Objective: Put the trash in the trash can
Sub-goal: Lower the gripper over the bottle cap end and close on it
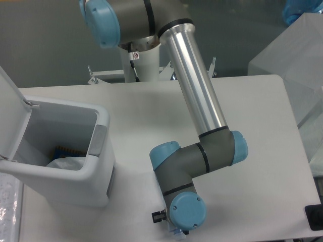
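White trash can stands open beside the arm.

Trash can on worktop at left, lid open; arm wrist right of it, near front edge.

Even cool light, soft shadows, slight blur, glare on arm.
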Controlling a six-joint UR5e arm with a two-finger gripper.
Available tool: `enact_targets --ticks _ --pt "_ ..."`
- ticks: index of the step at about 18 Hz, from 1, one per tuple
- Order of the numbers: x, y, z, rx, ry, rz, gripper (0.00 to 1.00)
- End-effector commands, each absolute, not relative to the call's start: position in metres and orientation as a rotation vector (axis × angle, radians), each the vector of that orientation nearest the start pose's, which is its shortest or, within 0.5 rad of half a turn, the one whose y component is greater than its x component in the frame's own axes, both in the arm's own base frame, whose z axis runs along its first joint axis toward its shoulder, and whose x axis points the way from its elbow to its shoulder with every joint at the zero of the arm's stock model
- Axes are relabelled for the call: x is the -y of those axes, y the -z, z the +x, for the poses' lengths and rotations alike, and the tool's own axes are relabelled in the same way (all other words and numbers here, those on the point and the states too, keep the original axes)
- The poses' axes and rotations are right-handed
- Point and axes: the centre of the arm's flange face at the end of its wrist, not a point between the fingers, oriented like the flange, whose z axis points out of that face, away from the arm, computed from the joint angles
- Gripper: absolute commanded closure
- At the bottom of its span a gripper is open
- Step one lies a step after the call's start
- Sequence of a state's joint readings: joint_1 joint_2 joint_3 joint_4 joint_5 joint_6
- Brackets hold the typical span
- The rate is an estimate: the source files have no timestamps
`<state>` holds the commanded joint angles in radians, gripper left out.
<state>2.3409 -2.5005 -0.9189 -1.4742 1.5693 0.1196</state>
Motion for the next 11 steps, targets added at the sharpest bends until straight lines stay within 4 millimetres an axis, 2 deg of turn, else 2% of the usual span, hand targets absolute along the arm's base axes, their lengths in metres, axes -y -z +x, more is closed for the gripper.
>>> enact_targets --ticks 5,7,8,11 --pt "-0.665 -0.2 -0.46 1.045 0.125 -3.123 0.72" --pt "-0.664 -0.211 -0.461 1.041 0.12 -3.11 0.72" --pt "-0.663 -0.217 -0.462 1.038 0.127 -3.098 0.72" --pt "-0.663 -0.255 -0.468 0.999 0.156 -3.004 0.72"
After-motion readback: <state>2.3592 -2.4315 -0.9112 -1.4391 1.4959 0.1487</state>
